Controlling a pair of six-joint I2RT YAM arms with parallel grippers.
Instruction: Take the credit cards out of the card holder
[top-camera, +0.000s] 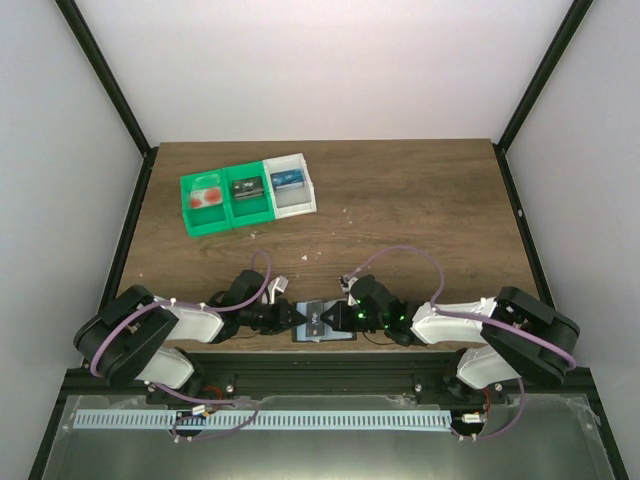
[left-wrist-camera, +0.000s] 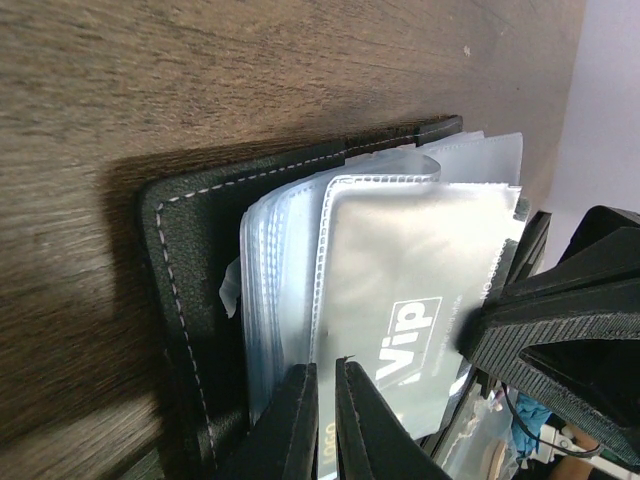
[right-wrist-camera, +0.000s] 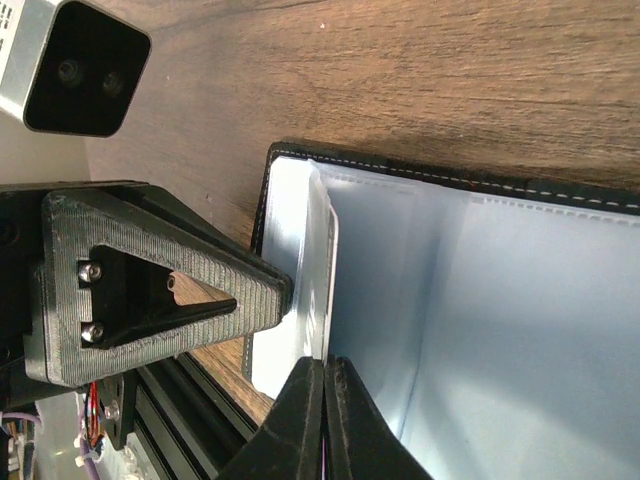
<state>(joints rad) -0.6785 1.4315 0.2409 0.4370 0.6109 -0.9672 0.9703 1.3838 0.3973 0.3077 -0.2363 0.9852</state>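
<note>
The black card holder lies open at the table's front edge, between my two grippers. In the left wrist view its stitched cover holds a stack of clear sleeves, the top one containing a pale credit card printed "Vip". My left gripper is shut to a thin slit at that sleeve's near edge. My right gripper is shut on the edge of the raised card, at the sleeve's open side. A red and pinkish card lies in the tray.
A green-and-white three-compartment tray stands at the back left. A black card-sized item is in its middle compartment and a blue one in its white compartment. The black frame rail runs just in front of the holder.
</note>
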